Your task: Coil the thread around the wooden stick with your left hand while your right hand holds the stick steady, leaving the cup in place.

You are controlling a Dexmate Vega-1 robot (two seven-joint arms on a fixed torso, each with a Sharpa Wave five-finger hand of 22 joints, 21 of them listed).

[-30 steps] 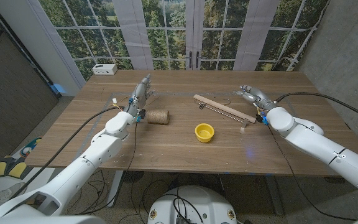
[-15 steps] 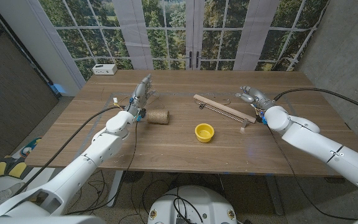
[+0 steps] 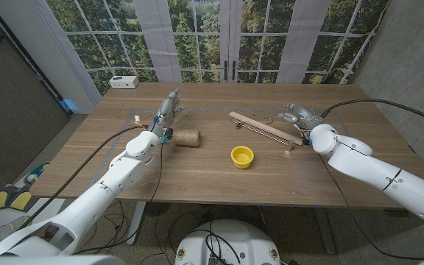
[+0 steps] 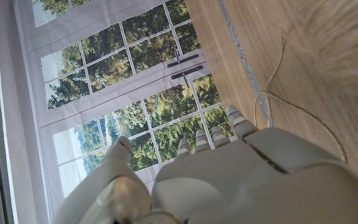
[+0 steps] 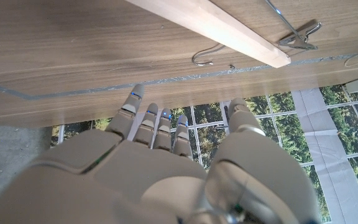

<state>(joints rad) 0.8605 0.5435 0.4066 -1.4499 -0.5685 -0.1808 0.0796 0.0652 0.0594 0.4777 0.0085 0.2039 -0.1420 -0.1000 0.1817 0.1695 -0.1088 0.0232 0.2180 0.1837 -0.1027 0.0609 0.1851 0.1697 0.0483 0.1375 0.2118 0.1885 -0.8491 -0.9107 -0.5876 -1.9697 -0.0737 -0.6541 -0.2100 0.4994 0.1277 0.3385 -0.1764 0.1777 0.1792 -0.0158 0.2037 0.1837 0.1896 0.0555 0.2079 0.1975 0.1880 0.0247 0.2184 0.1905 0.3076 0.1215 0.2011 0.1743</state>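
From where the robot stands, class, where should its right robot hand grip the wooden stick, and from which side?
Probably the stick's right end, nearest the open right robot hand. It lies flat and slanted, so come down from above, fingers across its narrow width, clear of the metal hook.

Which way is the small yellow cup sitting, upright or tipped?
Upright: the small yellow cup shows its round open mouth facing up on the wooden table.

We're looking at a lab-style test room: wooden table [image 3: 197, 165], loose cables [image 3: 87, 147] everywhere, forest-print window backdrop [image 3: 227, 37], bare grey walls [image 3: 411, 51].
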